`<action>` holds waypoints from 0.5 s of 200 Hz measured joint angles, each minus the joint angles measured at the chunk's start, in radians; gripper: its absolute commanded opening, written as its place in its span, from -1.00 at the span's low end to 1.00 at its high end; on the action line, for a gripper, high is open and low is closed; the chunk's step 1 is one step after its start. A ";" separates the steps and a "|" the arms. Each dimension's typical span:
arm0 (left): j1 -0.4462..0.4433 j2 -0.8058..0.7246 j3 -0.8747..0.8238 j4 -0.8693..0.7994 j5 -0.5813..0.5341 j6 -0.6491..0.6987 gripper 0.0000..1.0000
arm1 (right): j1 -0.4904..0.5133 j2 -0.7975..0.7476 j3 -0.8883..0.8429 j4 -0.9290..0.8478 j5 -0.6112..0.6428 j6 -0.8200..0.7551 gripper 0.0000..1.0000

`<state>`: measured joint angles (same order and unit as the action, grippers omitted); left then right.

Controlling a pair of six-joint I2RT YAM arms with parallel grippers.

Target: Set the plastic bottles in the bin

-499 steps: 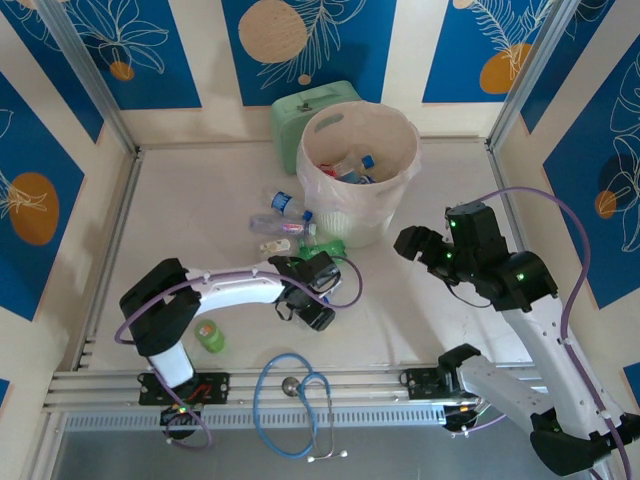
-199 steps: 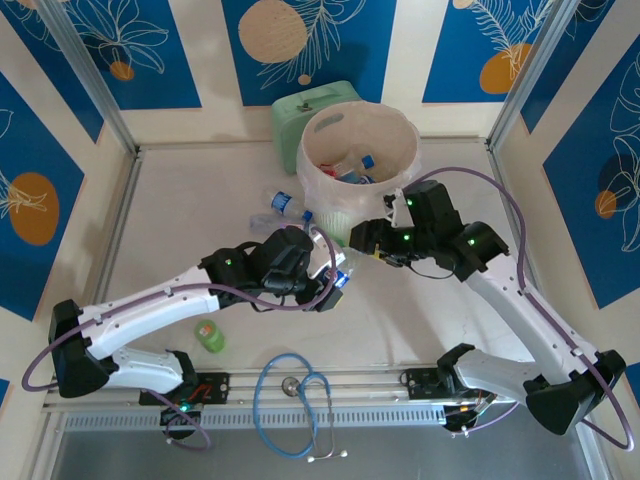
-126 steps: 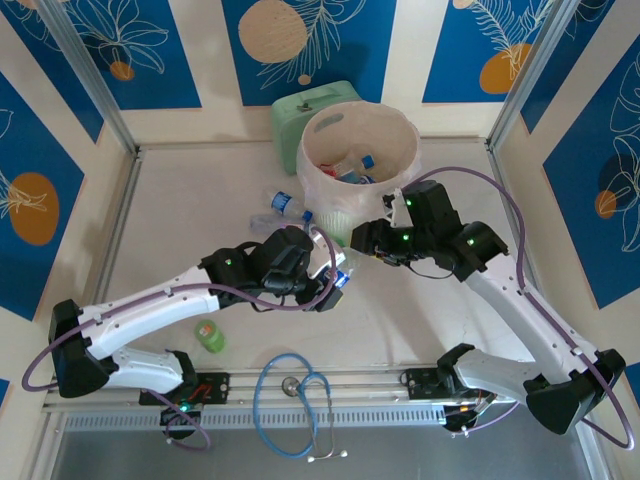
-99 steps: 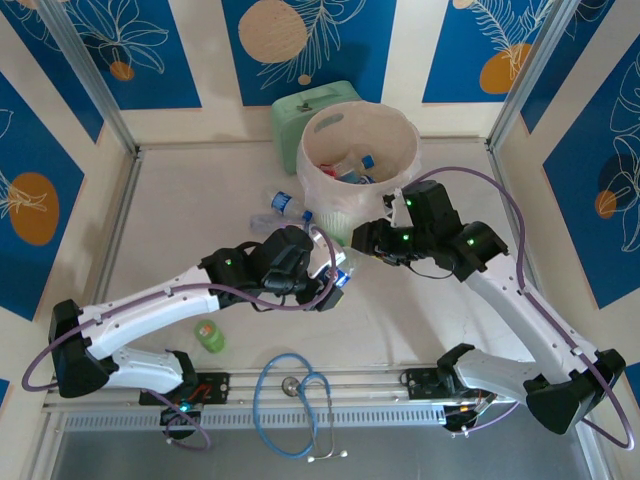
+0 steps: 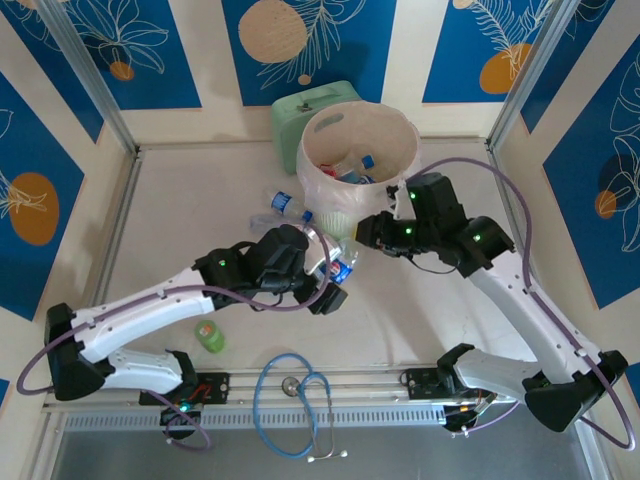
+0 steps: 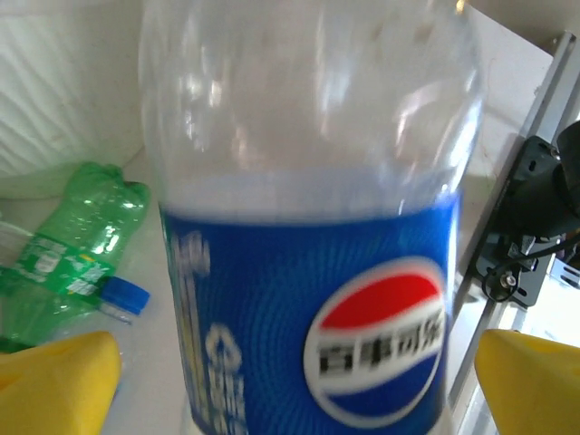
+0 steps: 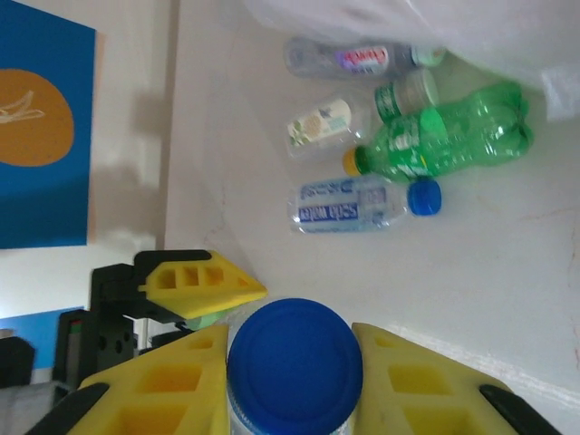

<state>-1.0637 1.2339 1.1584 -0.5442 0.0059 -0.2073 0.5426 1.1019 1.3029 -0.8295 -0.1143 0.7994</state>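
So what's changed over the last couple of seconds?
The left arm rose holding a Pepsi bottle, and the right arm swung in to meet it. The right claw closed on its cap and the left claw opened, letting go. The bin, loose bottles and stethoscope stayed put.

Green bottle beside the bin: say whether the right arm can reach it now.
Probably not yet: the right gripper is shut on the Pepsi bottle, though the green bottle lies uncovered.
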 measured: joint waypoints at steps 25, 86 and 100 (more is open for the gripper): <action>0.024 -0.096 0.000 -0.021 -0.086 -0.005 1.00 | -0.048 0.024 0.158 -0.008 0.028 -0.041 -0.45; 0.266 -0.221 -0.014 -0.073 -0.269 -0.134 0.86 | -0.150 0.151 0.451 0.045 0.120 -0.105 -0.44; 0.325 -0.202 -0.018 -0.083 -0.272 -0.166 0.87 | -0.172 0.195 0.495 0.064 0.149 -0.116 -0.43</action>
<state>-0.7387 1.0317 1.1408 -0.6270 -0.2657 -0.3733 0.3706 1.2964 1.7977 -0.7658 0.0349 0.6830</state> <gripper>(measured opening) 0.933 0.285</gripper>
